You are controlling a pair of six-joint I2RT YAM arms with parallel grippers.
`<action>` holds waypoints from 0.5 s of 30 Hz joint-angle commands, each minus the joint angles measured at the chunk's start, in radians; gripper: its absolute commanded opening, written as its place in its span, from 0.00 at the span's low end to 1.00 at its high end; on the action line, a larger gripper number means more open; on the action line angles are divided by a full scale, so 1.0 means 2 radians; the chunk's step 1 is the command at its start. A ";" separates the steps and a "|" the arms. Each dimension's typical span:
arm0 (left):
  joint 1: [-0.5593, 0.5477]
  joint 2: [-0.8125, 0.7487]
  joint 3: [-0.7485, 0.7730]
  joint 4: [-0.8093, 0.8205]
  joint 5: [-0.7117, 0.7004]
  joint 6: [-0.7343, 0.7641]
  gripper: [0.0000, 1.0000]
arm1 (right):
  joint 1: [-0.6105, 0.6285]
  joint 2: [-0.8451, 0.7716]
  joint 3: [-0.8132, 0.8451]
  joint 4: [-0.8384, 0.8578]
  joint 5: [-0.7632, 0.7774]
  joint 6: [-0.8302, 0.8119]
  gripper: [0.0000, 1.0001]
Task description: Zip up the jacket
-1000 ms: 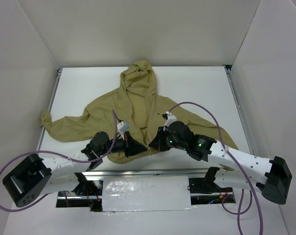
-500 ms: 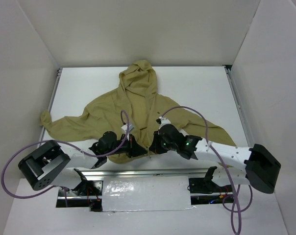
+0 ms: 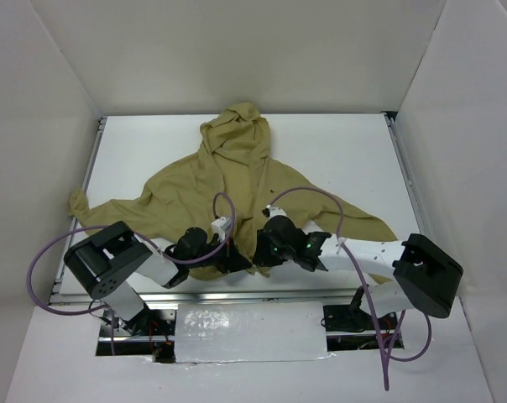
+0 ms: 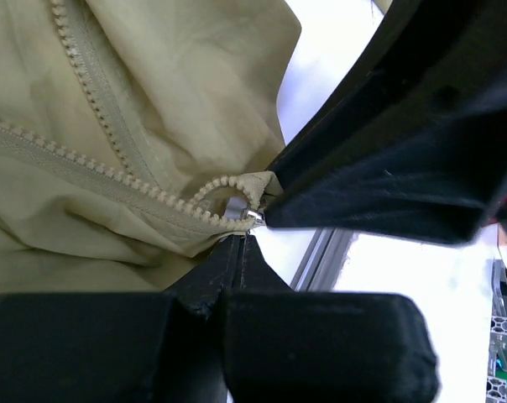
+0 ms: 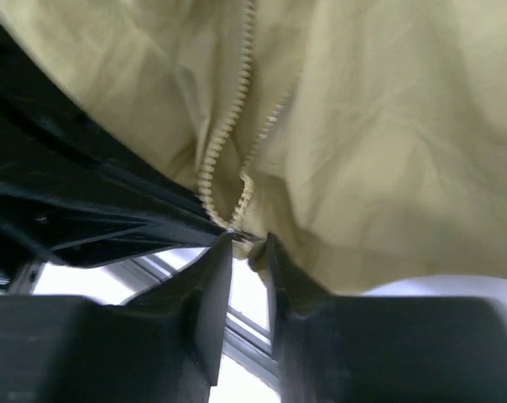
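The olive-tan hooded jacket [image 3: 228,185] lies spread on the white table, hood at the far end, front zipper [image 4: 94,84] open above the hem. Both grippers meet at the middle of the near hem. My left gripper [image 3: 237,260] has its fingers pressed together at the bottom end of the zipper [image 4: 239,243], just under the small metal slider [image 4: 239,215]. My right gripper [image 3: 255,254] is opening, with that slider [image 5: 243,235] and a bit of hem between its parted fingertips [image 5: 247,243]. The two tooth rows [image 5: 237,109] run away upward, apart.
White walls enclose the table on three sides. A metal rail [image 3: 237,295] runs along the near edge, right below the grippers, with a foil-covered patch [image 3: 249,332] in front. Purple cables [image 3: 321,197] loop over the jacket's lower part.
Both arms have swung inward and their grippers have come down together at the middle of the hem. The hood has stayed in about the same place.
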 commanded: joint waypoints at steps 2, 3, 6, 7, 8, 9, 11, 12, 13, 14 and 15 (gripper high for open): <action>0.001 -0.013 0.010 0.029 0.005 0.002 0.00 | 0.001 -0.042 0.003 0.049 -0.007 -0.002 0.42; 0.001 -0.013 0.010 0.030 0.003 0.001 0.00 | 0.002 -0.051 0.003 0.046 -0.007 -0.003 0.45; 0.001 0.001 0.011 0.043 0.008 -0.006 0.00 | 0.002 -0.091 -0.003 0.045 -0.006 -0.008 0.54; 0.001 0.005 0.011 0.048 0.011 -0.009 0.00 | 0.002 -0.098 -0.005 0.030 -0.006 -0.010 0.56; 0.001 0.007 0.011 0.058 0.012 -0.011 0.00 | 0.003 -0.105 -0.006 0.025 -0.004 -0.011 0.57; 0.001 0.010 0.011 0.061 0.015 -0.013 0.00 | 0.003 -0.117 -0.007 0.012 -0.001 -0.011 0.59; 0.001 0.008 0.011 0.064 0.015 -0.014 0.00 | 0.009 -0.133 -0.017 0.003 0.005 -0.010 0.62; 0.001 0.002 0.011 0.058 0.014 -0.011 0.00 | 0.011 -0.140 -0.023 -0.001 0.005 -0.007 0.62; 0.001 -0.002 0.011 0.052 0.013 -0.010 0.00 | 0.018 -0.147 -0.036 0.001 0.000 -0.006 0.63; 0.002 -0.006 0.011 0.047 0.011 -0.008 0.00 | 0.020 -0.151 -0.043 0.002 0.000 -0.005 0.63; 0.001 -0.013 0.011 0.039 0.008 -0.003 0.00 | 0.021 -0.156 -0.049 0.009 -0.006 0.002 0.63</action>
